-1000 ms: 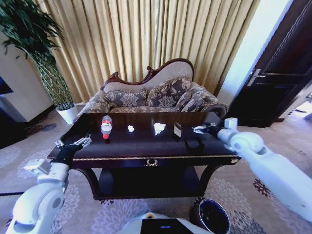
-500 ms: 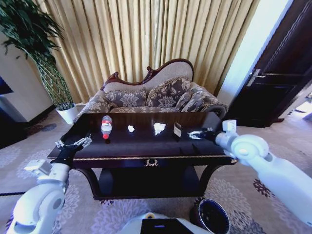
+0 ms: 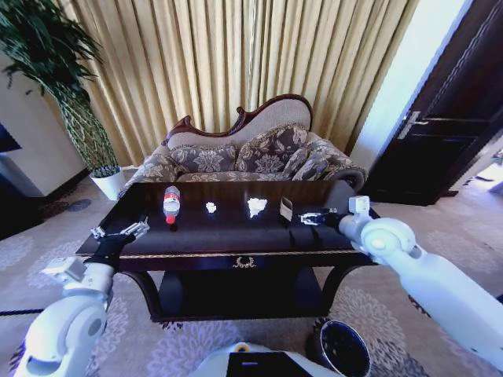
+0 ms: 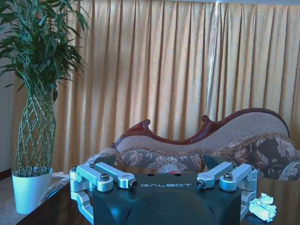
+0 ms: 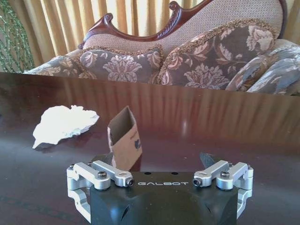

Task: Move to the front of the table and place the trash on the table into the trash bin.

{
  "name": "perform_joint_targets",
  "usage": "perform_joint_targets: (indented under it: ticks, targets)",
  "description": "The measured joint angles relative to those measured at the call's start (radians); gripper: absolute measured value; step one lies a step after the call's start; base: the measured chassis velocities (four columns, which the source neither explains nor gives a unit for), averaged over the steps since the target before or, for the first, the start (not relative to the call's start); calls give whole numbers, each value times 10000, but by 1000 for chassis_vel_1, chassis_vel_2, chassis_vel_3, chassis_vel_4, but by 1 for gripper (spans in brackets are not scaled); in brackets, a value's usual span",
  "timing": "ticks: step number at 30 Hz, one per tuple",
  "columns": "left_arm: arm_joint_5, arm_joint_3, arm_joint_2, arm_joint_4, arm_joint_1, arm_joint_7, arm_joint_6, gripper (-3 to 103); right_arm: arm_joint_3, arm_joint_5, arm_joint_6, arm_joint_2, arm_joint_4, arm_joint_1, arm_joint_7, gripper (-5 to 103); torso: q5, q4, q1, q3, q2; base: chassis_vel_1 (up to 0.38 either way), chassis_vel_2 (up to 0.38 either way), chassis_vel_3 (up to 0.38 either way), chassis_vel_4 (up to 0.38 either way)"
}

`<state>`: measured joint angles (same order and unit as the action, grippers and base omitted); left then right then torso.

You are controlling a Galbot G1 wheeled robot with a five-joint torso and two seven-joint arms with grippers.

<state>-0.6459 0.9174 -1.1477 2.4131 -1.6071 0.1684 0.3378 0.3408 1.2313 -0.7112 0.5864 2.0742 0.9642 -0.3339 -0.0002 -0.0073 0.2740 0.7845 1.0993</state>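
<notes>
**Robot at the front of the desk, right claw lined up on the first piece of trash.**

From left to right: the left claw point(image 3: 118, 235) hovers, fingers apart, over the desk point(image 3: 236, 236) edge at 9 o'clock; the bottle point(image 3: 171, 203) lies at 11 o'clock, a small paper wad point(image 3: 211, 207) and a larger paper wad point(image 3: 257, 206) lie toward 12 o'clock, and a small brown carton point(image 3: 286, 208) stands just beside the right claw point(image 3: 308, 217), whose fingers are spread and empty. The trash bin point(image 3: 343, 350) sits on the floor at 5 o'clock. The approach step appears under way; the next move seemingly calls for closing on the carton, then carrying it down to the bin.
</notes>
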Motion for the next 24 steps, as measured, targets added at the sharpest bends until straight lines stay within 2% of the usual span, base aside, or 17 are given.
perform_joint_targets:
  ticks: [24]
  targets:
    - [31,-33,-28,-32,-18,-3,-6,100,-1417,-240,36,468,-684,-1128,18,100,0,0,0,0,0,0,0,0,0]
